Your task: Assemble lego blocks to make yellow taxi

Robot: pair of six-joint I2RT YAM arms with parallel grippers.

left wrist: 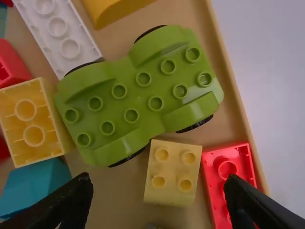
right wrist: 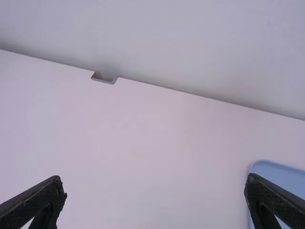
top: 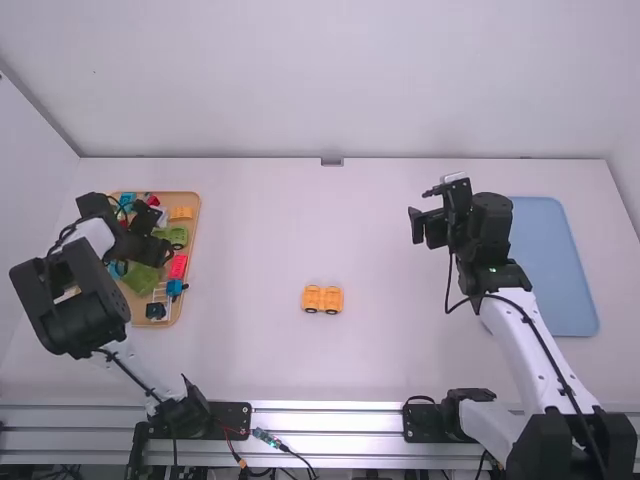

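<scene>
Left gripper (left wrist: pixel 158 182) wide above pale yellow four-stud block (left wrist: pixel 172 172); probably light, stiff, smooth: pinch opposite side walls. Right gripper (right wrist: pixel 155 181) wide, empty.

The Lego blocks (left wrist: pixel 173 171) look smooth plastic, their tray (left wrist: pixel 112 191) matt wood.

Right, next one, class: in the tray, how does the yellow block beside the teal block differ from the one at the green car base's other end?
The yellow block by the teal block shows its hollow underside; the other yellow block shows its top.
The first shows two round tubes inside; the second shows four studs.
The first is beside the teal block; the second is beside a red piece.
Both are yellow.
</scene>
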